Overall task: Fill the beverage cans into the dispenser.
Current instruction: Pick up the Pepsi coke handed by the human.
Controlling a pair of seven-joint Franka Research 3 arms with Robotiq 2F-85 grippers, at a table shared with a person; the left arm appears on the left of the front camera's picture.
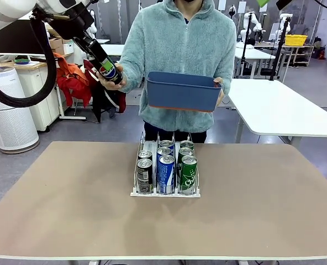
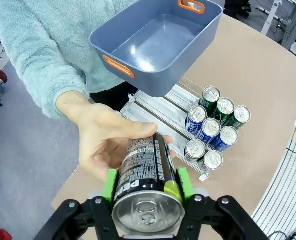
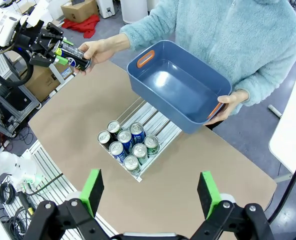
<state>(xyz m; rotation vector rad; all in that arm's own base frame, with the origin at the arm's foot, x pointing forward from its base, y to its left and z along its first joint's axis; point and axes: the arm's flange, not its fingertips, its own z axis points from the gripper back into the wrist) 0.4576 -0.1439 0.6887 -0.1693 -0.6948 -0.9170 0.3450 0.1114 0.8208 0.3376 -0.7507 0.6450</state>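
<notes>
My left gripper (image 1: pixel 105 65) is raised at the far left, shut on a black Pepsi can (image 1: pixel 110 72). A person's hand (image 1: pixel 118 79) still grips the can's other end. In the left wrist view the green pads (image 2: pixel 110 183) press both sides of that can (image 2: pixel 145 170). The dispenser (image 1: pixel 164 194) sits mid-table with several cans: black (image 1: pixel 144 168) in the left lane, blue-and-white (image 1: pixel 166 170) in the middle, green (image 1: pixel 189 172) on the right. My right gripper (image 3: pixel 150 192) hangs open high above the table, apart from everything.
The person stands at the far side and holds an empty dark blue tub (image 1: pixel 183 91) above the dispenser's back end. The dispenser's rear lanes (image 3: pixel 153 120) are bare. Open tabletop (image 1: pixel 58 199) lies on both sides of the rack.
</notes>
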